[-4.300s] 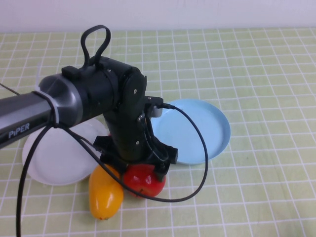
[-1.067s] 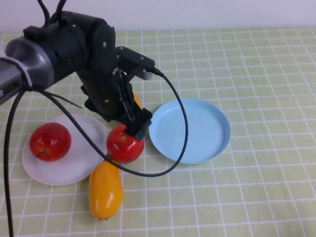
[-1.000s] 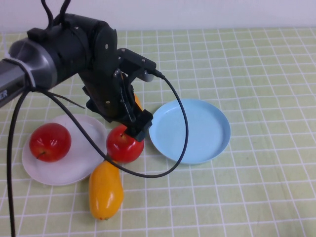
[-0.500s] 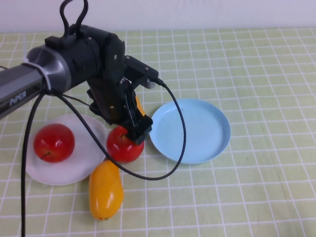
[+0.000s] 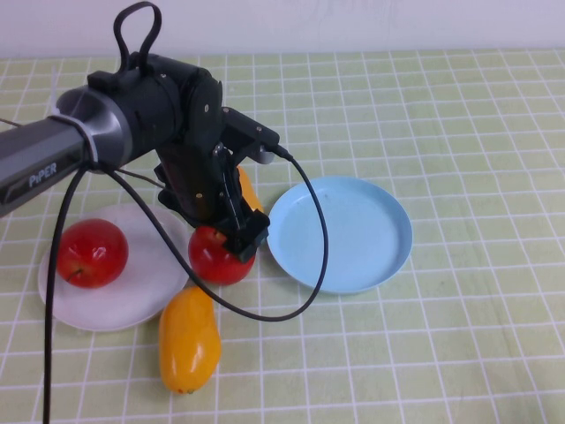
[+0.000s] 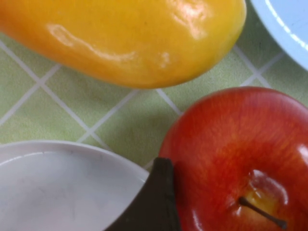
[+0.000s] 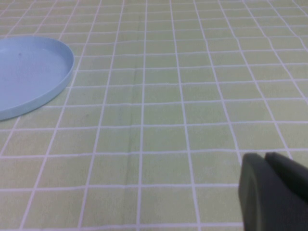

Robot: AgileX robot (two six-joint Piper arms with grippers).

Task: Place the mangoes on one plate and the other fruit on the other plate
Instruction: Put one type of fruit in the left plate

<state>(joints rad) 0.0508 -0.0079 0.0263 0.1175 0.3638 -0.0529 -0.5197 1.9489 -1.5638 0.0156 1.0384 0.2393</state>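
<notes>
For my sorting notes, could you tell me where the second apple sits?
In the high view, the second apple sits on the cloth between white plate and blue plate, under the left gripper.

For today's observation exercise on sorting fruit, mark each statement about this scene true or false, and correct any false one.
1. One red apple lies on the white plate. True.
2. The light blue plate holds a mango. False: it holds nothing.
3. The left gripper is at the second apple, which sits on the tablecloth between the two plates. True.
4. The near mango rests on the white plate. False: it lies on the cloth beside it.
5. The right gripper has its jaws open. False: they are shut, low over bare cloth.
</notes>
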